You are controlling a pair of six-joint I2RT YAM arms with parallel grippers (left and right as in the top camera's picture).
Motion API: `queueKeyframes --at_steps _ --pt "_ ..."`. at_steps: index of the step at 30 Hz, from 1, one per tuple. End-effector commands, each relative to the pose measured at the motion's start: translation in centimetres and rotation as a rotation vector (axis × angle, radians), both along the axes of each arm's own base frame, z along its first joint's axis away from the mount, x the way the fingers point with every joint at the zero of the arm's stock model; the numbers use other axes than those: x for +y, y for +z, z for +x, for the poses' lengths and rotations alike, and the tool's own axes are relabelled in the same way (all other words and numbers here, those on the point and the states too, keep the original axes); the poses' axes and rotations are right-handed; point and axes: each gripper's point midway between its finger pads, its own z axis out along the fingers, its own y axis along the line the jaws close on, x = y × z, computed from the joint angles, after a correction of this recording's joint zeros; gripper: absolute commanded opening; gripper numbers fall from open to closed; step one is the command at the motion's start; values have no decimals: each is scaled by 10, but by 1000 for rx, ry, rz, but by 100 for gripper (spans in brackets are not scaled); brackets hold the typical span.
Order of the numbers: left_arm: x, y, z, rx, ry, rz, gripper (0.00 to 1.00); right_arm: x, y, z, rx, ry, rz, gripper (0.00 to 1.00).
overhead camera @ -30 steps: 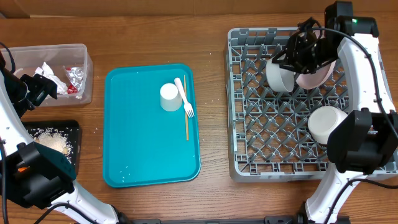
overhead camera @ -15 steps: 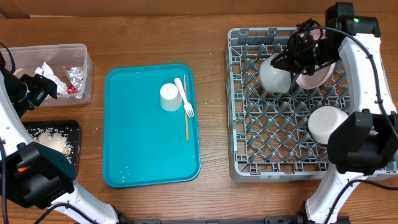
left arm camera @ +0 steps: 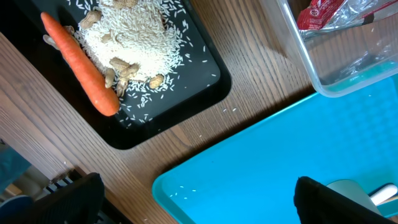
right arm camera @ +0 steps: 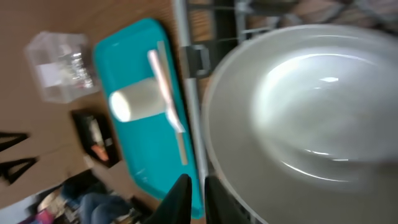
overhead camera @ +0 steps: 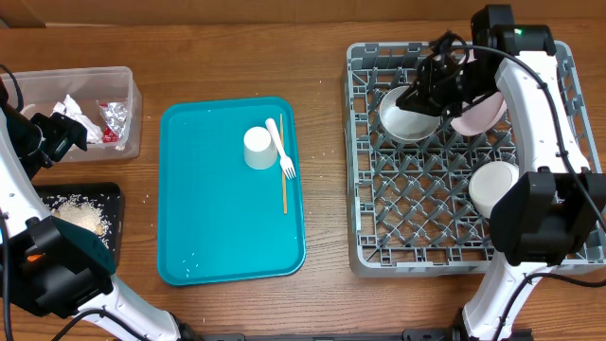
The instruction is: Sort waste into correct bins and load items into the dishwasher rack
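Observation:
My right gripper (overhead camera: 428, 92) is nearly shut beside a white bowl (overhead camera: 405, 114), which is tilted over the back left of the dishwasher rack (overhead camera: 379, 223); its fingertips (right arm camera: 181, 198) are beside the bowl (right arm camera: 311, 118) edge. A pink plate (overhead camera: 480, 115) and a second white bowl (overhead camera: 494, 187) stand in the rack. The white cup (overhead camera: 258, 148), fork (overhead camera: 284, 152) and wooden stick (overhead camera: 283, 189) lie on the teal tray (overhead camera: 218, 237). My left gripper (left arm camera: 199, 205) hangs open above the gap between the clear tub and the black tray, holding nothing.
The clear tub (overhead camera: 128, 133) at the back left holds napkins (overhead camera: 74, 112), foil and a red wrapper (left arm camera: 320, 12). The black tray (left arm camera: 205, 81) carries rice (left arm camera: 134, 37) and a carrot (left arm camera: 81, 65). Loose grains dot the wood.
The right gripper has closed beside the bowl and moved left across the rack, the bowl tipping until its inside faces up. The left arm has not moved.

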Motion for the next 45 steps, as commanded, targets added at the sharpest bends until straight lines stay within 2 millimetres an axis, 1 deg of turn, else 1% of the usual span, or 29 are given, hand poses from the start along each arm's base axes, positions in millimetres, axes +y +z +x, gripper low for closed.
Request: queueKeyframes --at_steps 1,2,4,6,7,8,9,11,17,20,25,31,33,35,37,38,45 --pt "1 13 -1 -28 19 33 100 -26 9 -3 -31 -77 -184 11" --pt "1 13 -1 -28 19 33 100 -35 12 -3 -35 -108 -235 12" --pt "1 13 -1 -28 19 33 100 -51 17 -4 -43 -168 -328 19" --pt "1 13 -1 -28 19 33 100 -66 23 -8 -48 -218 -412 37" --pt "1 13 -1 -28 19 33 100 -71 24 -11 -39 -235 -440 54" --pt "1 13 -1 -28 19 33 100 -74 23 -13 -30 -239 -455 59" --pt "1 13 -1 -28 19 33 100 -74 22 -16 -18 -236 -460 59" --pt "1 13 -1 -28 19 33 100 -73 15 -18 2 -229 -464 59" --pt "1 13 -1 -28 19 33 100 -64 -14 -18 18 -199 -476 57" --pt "1 13 -1 -28 19 33 100 -67 -26 -15 21 -227 -513 56" --pt "1 13 -1 -28 19 33 100 -69 -28 -10 2 -232 -528 50" --pt "1 13 -1 -28 19 33 100 -72 -33 -10 19 -255 -545 49" --pt "1 13 -1 -28 19 33 100 -73 -37 -10 30 -258 -552 45" --pt "1 13 -1 -28 19 33 100 -72 -40 -10 36 -254 -555 39" --pt "1 13 -1 -28 19 33 100 -71 -41 -9 36 -260 -562 29" --pt "1 13 -1 -28 19 33 99 -72 -41 -9 36 -271 -570 27" --pt "1 13 -1 -28 19 33 100 -68 -43 -6 29 -265 -572 28"
